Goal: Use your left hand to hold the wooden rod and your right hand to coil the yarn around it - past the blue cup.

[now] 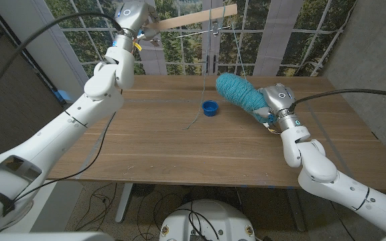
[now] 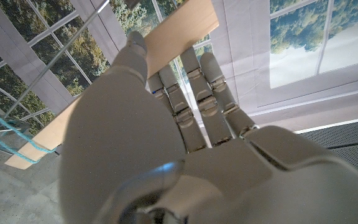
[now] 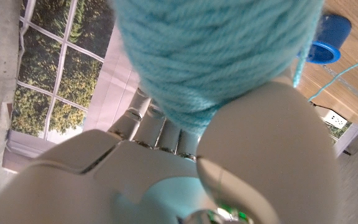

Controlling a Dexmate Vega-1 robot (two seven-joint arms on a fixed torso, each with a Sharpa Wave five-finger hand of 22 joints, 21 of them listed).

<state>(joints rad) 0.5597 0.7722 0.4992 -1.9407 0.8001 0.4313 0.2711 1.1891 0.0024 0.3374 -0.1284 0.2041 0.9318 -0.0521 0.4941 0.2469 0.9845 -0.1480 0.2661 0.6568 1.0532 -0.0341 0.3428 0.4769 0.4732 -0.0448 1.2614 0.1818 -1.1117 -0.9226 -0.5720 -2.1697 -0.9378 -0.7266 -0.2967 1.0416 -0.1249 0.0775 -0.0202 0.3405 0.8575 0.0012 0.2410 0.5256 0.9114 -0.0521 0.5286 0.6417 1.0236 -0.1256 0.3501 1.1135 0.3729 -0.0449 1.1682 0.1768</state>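
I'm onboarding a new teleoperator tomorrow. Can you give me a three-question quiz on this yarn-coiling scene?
1. True or false: the left hand holds the wooden rod up above the table.
2. What does the right hand hold? A) blue cup B) teal yarn skein C) nothing
3. Fill in: the blue cup stands on the ____.

Key: 1 true; 2 B, the teal yarn skein; 3 table.

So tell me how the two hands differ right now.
The left hand is raised high above the table's far edge, while the right hand sits low over the wooden table. The left hand grips a thin, pale wooden rod; the right hand holds a bulky teal yarn skein. The rod juts sideways towards the robot's right; the skein tilts towards the blue cup. Both hold something, joined by a yarn strand.
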